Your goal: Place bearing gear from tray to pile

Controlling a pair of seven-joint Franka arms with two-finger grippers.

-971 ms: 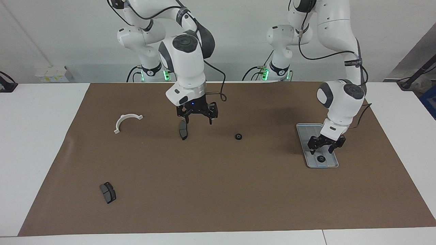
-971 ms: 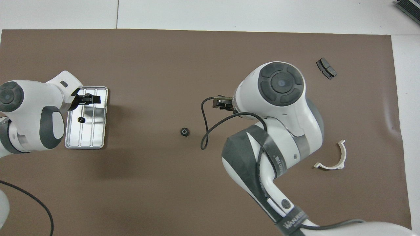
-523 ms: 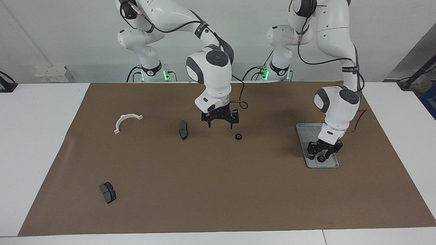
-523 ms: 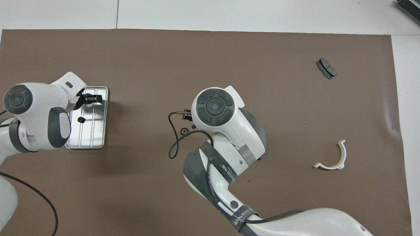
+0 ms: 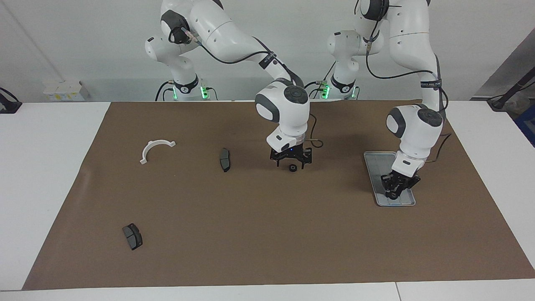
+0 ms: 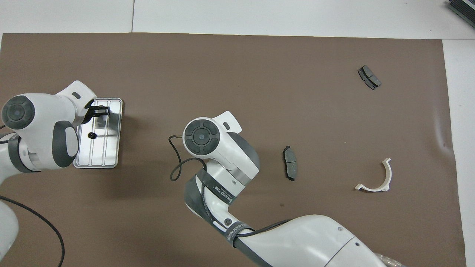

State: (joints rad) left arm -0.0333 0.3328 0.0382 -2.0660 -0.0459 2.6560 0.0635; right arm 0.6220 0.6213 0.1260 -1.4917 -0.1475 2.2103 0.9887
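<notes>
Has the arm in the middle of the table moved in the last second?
Yes. The right end effector has travelled from over the dark brake pad, toward the tray, and now hangs over the small black gear lying on the brown mat.

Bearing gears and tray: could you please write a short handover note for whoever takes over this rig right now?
Left gripper: down in the tray, at one of the two tray gears; I cannot tell whether it has hold of it.
Right gripper: open, low over the third gear, which lies on the mat mid-table.
Pile, toward the right arm's end: white bracket, nearer brake pad, farther brake pad.
Done: no gear lies with the pile yet.
Left: carry all three gears to the pile.
</notes>
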